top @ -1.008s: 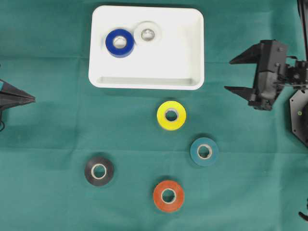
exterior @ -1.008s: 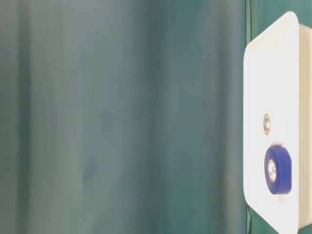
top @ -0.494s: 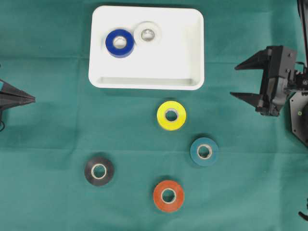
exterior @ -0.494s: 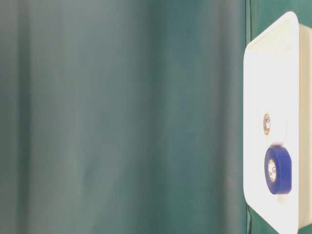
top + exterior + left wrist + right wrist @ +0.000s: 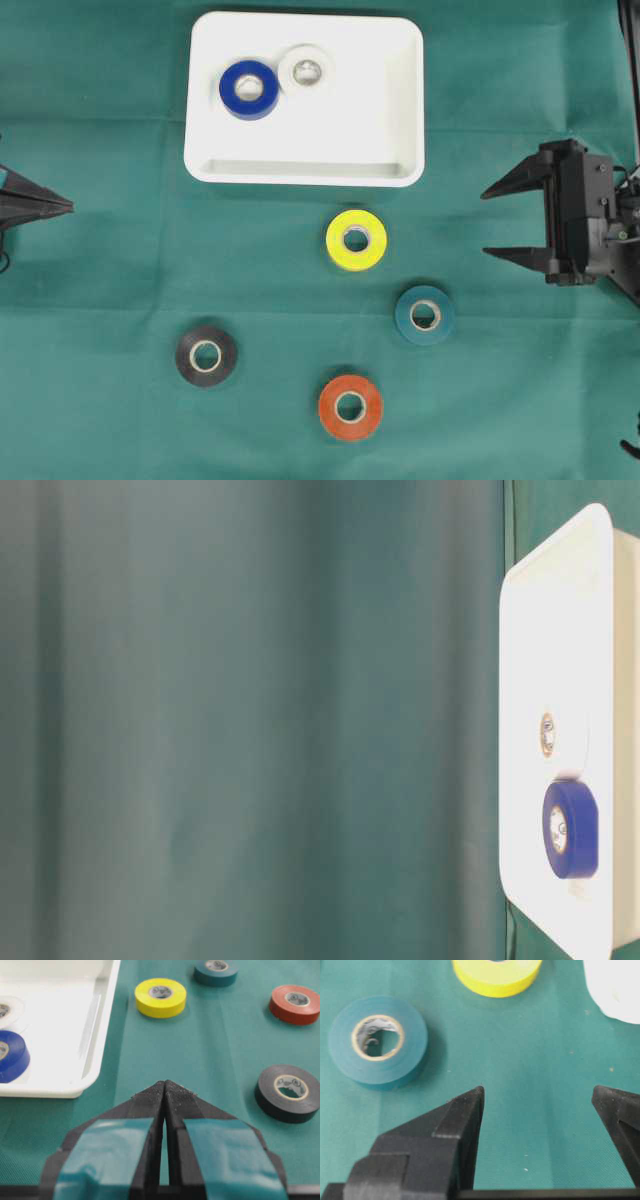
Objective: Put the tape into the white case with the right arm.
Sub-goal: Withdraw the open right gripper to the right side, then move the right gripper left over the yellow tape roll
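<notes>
The white case (image 5: 390, 110) lies at the back with a blue tape (image 5: 249, 89) and a white tape (image 5: 307, 70) inside. On the green cloth in front of it lie a yellow tape (image 5: 356, 240), a teal tape (image 5: 425, 315), a black tape (image 5: 206, 355) and an orange tape (image 5: 350, 406). My right gripper (image 5: 484, 222) stands open and empty at the right, pointing left, level with the yellow tape and well apart from it. In the right wrist view the teal tape (image 5: 377, 1040) lies ahead to the left of the right gripper (image 5: 537, 1090). My left gripper (image 5: 68, 205) is shut and empty.
The case's near rim (image 5: 60, 1091) lies ahead and to the right of the left gripper (image 5: 165, 1083). The table-level view shows only the case (image 5: 560, 630) seen side-on against the green cloth. Bare cloth lies between the right gripper and the tapes.
My right gripper has moved toward the front of the table and slightly right, turning to point straight left. It has stayed open. The tapes and the left gripper have not moved.
</notes>
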Robot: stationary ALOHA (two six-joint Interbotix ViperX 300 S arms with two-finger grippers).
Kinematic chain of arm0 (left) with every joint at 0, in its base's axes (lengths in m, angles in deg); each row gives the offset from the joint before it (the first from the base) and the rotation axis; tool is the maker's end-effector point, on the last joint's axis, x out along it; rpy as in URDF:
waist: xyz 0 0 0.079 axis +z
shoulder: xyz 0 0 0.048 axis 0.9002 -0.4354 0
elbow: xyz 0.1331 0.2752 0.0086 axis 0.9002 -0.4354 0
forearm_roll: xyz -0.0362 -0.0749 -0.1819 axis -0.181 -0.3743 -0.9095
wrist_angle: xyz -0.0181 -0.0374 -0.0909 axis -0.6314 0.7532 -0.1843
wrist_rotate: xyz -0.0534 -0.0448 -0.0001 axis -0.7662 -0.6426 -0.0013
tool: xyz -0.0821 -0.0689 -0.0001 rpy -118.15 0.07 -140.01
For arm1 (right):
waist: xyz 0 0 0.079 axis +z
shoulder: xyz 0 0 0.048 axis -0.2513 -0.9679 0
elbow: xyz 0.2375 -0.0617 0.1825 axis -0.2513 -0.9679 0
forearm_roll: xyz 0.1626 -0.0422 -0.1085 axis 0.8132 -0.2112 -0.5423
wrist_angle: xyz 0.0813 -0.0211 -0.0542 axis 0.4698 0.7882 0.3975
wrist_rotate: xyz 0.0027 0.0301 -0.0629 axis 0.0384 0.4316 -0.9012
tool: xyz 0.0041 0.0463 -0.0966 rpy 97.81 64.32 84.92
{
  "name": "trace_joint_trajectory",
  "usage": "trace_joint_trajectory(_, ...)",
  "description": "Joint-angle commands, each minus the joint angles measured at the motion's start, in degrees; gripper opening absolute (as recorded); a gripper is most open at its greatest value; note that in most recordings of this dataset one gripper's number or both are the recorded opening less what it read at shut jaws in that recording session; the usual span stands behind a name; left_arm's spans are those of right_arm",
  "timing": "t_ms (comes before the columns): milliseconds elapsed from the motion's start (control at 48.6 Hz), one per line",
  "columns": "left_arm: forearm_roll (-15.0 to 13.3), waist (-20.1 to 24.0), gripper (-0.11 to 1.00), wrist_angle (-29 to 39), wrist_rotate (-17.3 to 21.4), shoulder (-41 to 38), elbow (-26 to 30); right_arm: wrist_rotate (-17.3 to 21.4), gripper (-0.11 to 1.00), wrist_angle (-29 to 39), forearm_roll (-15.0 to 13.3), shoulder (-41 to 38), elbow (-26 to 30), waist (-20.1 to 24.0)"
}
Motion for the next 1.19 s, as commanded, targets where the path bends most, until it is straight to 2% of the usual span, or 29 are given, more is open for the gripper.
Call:
trace_joint_trajectory(0,0.0,0.09,0.0,-0.35,0.09,-0.44,0.62,0.18,0.75,-0.53,0.09,0.09,0.62,0.53)
trace_joint_trajectory(247,0.0,0.09,0.0,-0.35,0.09,-0.44,0.62,0.18,0.75,-0.79,-0.09,-2.55,2.9,0.62)
trace_joint_trajectory(514,0.0,0.09,0.0,-0.35,0.0,-0.44,0.53,-0.44,0.75,-5.36,-0.53,-13.89,9.4,1.41)
trace_joint_trajectory(761,0.0,0.09,0.0,-0.35,0.0,-0.44,0.53,-0.62,0.75,-5.98,-0.53,-24.26,16.96,2.64)
trace_joint_trajectory(1172,0.0,0.09,0.0,-0.35,0.0,-0.44,0.53,-0.62,0.75,-5.71,-0.53,-34.72,26.28,3.6)
